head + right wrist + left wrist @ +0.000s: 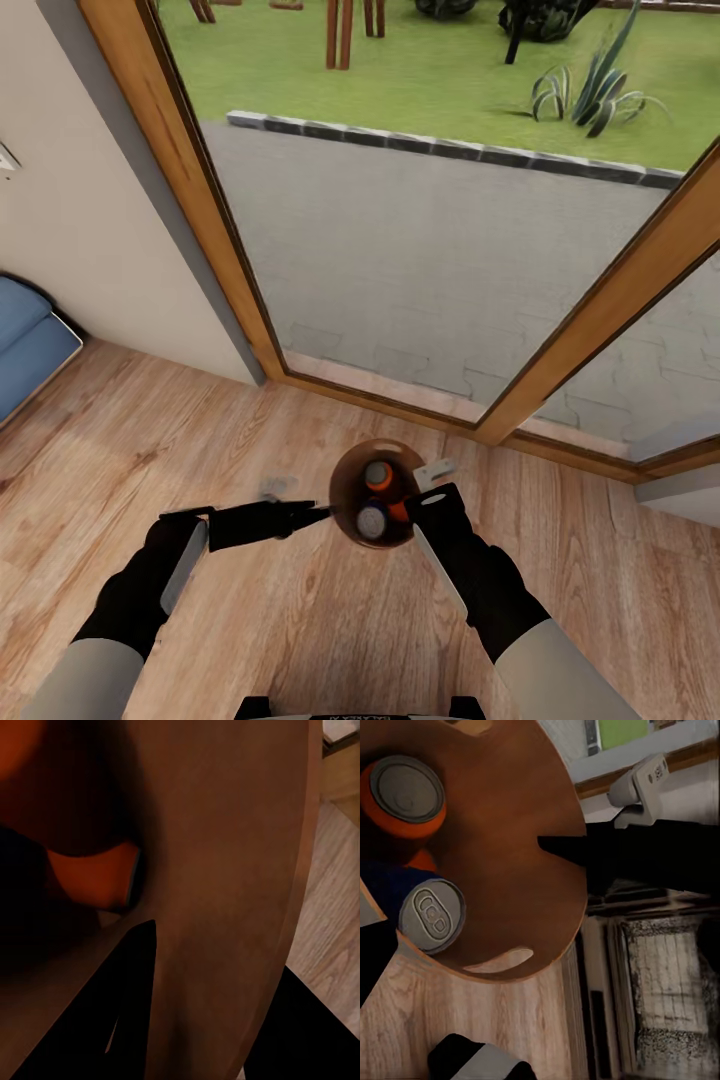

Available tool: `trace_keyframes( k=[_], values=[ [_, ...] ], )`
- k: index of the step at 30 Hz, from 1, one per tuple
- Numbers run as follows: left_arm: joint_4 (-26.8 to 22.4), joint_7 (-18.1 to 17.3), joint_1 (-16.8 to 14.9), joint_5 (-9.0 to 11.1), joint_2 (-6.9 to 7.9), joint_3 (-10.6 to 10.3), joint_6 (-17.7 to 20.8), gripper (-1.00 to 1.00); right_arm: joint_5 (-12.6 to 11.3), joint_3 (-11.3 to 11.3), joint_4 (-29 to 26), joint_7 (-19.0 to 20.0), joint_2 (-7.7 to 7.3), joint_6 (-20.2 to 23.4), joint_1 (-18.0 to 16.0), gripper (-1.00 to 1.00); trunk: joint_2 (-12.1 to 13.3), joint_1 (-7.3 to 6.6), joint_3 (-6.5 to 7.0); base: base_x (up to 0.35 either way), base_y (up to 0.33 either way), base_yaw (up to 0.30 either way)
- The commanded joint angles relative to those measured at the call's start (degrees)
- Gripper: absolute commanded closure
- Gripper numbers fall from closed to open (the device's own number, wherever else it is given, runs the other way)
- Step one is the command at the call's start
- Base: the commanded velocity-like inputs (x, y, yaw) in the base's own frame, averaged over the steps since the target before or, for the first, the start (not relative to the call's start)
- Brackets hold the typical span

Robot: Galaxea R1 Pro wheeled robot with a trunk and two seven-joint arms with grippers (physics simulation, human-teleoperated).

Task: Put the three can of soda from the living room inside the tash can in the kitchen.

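The tash can (pixel 343 505) is a small round bin with a glossy brown inside, held by my right gripper above the plank floor. All three cans stand in it: an orange can (pixel 378 474), the dark blue can (pixel 372 521) and a second orange can (pixel 399 511) half hidden beside them. My left gripper (pixel 322 514) is open at the bin's left rim. My right gripper (pixel 428 497) is shut on the right rim, one finger (pixel 112 1020) inside against the brown wall (pixel 217 870). The left wrist view looks down on the orange can (pixel 405 795), the blue can (pixel 431 915) and the rim slot (pixel 506 960).
Wood-framed glass doors (pixel 210 220) stand right ahead, with grey paving and lawn outside. A pale wall (pixel 90 230) and the end of the blue sofa (pixel 25 345) are at the left. Light wood plank floor (pixel 300 620) runs around and behind me.
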Motion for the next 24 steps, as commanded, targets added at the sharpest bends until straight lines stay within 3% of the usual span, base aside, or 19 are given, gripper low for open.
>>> trace_keyframes(
  k=[1,2,3,5,9,11,14,16,17,20,24],
  values=[
    [0.09,-1.73,0.01,0.0,0.68,0.02,-0.02,-1.0,0.08,0.02,-0.02,-0.03,0.01,-0.04,-0.02,1.0,0.0,0.0,0.0,0.0,0.0,0.0],
    [0.26,-5.14,0.01,0.01,2.1,0.09,-0.04,-1.0,0.07,0.02,-0.02,-0.02,0.01,-0.04,-0.02,1.0,0.0,0.0,0.0,0.0,0.0,0.0],
    [0.58,-10.65,0.02,-0.02,4.79,0.18,-0.06,-1.0,0.07,0.03,-0.02,0.0,0.01,-0.04,-0.02,1.0,0.0,0.0,0.0,0.0,0.0,0.0],
    [1.68,-15.35,0.01,-0.05,7.38,0.27,-0.12,-1.0,0.07,0.03,-0.02,0.03,0.01,-0.04,-0.02,1.0,0.0,0.0,0.0,0.0,0.0,0.0],
    [5.12,-19.63,0.01,-0.07,10.68,1.04,-0.3,-1.0,0.07,0.03,-0.02,0.14,0.01,-0.04,-0.02,1.0,0.0,0.0,0.0,0.0,0.0,0.0],
    [9.41,-21.1,0.01,-0.14,13.96,3.95,-0.56,-1.0,0.04,0.02,-0.02,0.33,-0.01,-0.04,0.0,1.0,0.0,0.0,0.0,0.0,0.0,0.0],
    [16.0,-21.0,0.01,-0.33,17.71,6.82,-2.84,-1.0,-0.17,0.02,-0.02,0.45,-0.06,-0.04,0.0,1.0,0.0,0.0,0.0,0.0,0.0,0.0],
    [22.4,-18.36,0.01,-0.42,19.49,7.74,-9.56,-1.0,-0.32,0.02,-0.02,0.56,-0.09,-0.06,0.04,1.0,0.0,0.0,0.0,0.0,0.0,0.0],
    [24.0,-17.11,0.01,-0.42,19.75,7.88,-11.46,-1.0,-0.34,0.02,-0.02,0.62,-0.11,-0.07,0.05,1.0,0.0,0.0,0.0,0.0,0.0,0.0],
    [33.85,-8.8,0.01,-0.32,20.61,8.34,-23.53,-1.0,-0.42,-0.08,0.12,0.84,-0.2,-0.53,0.06,1.0,0.0,0.0,0.0,0.0,0.0,0.0],
    [38.01,-5.83,0.01,-0.2,20.83,8.51,-30.57,-1.0,-0.51,-0.01,0.37,0.92,-0.28,-3.96,0.16,1.0,0.0,0.0,0.0,0.0,0.0,0.0]
  ],
)
